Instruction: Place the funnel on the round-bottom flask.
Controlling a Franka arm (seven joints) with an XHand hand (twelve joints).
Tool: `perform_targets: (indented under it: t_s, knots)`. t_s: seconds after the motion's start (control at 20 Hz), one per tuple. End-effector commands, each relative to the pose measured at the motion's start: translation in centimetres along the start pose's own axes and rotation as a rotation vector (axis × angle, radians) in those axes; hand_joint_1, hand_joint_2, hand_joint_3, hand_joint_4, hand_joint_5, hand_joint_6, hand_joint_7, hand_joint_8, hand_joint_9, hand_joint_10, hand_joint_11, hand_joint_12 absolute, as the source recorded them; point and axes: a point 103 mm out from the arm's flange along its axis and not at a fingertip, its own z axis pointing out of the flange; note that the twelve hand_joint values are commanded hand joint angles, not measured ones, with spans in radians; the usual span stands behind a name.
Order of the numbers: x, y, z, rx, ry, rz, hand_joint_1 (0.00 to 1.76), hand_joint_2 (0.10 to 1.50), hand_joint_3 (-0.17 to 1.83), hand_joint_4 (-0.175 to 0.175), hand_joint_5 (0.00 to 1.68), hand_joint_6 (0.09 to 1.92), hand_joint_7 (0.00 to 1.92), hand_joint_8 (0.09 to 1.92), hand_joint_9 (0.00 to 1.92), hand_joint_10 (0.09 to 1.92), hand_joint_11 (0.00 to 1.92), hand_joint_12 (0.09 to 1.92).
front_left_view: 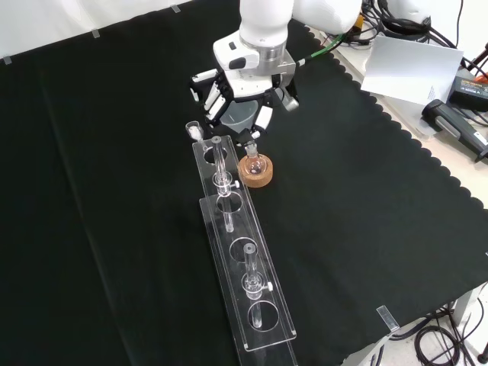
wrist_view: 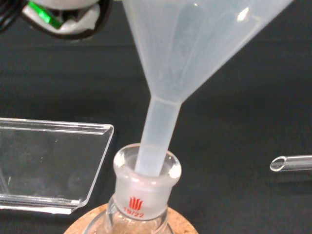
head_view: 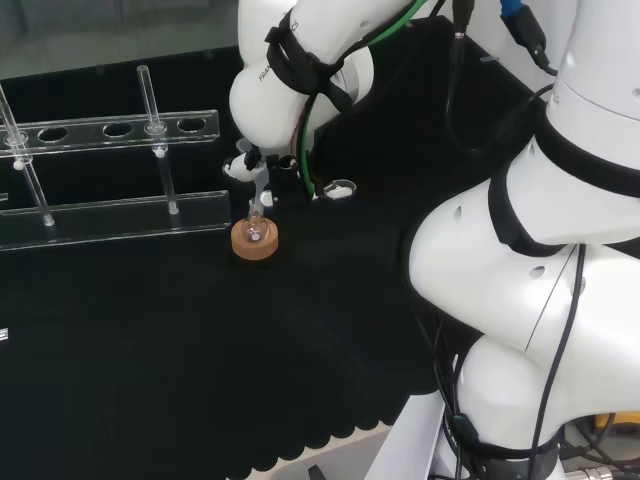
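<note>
A translucent plastic funnel [wrist_view: 195,44] hangs with its stem [wrist_view: 155,141] inside the neck of the round-bottom flask [wrist_view: 146,178]. The flask [front_left_view: 254,162] stands upright on a cork ring [front_left_view: 257,175] near the end of a clear rack. My hand [front_left_view: 248,85] is directly above it, fingers curled round the funnel's cone [front_left_view: 242,116]. In the head view, the hand [head_view: 243,167] sits just above the flask [head_view: 255,230] and its cork ring [head_view: 254,245]. The arm's link hides most of the hand there.
A long clear test-tube rack [front_left_view: 240,259] with a few tubes lies beside the flask; in the head view the rack [head_view: 110,205] is left of it. A small clear glass piece lies past the rack's far end. Paper and devices [front_left_view: 415,69] lie beyond the cloth's scalloped edge.
</note>
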Motion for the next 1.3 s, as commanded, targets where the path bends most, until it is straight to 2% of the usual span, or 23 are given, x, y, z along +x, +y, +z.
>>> perform_targets:
  t_s: [0.05, 0.7, 1.3]
  knots:
    - [0.4, -0.4, 0.7, 0.011, 0.011, 0.002, 1.06, 0.73, 0.68, 0.175, 1.08, 1.00, 1.33, 0.89, 1.27, 0.26, 0.15, 1.58]
    - [1.0, -1.3, 2.3, 0.033, 0.016, 0.006, 1.06, 0.73, 0.68, 0.175, 1.08, 1.00, 1.33, 0.89, 1.27, 0.26, 0.16, 1.58]
    - [1.7, -0.7, 3.1, 0.036, 0.019, 0.007, 1.06, 0.72, 0.69, 0.175, 1.08, 1.00, 1.34, 0.89, 1.27, 0.25, 0.16, 1.58]
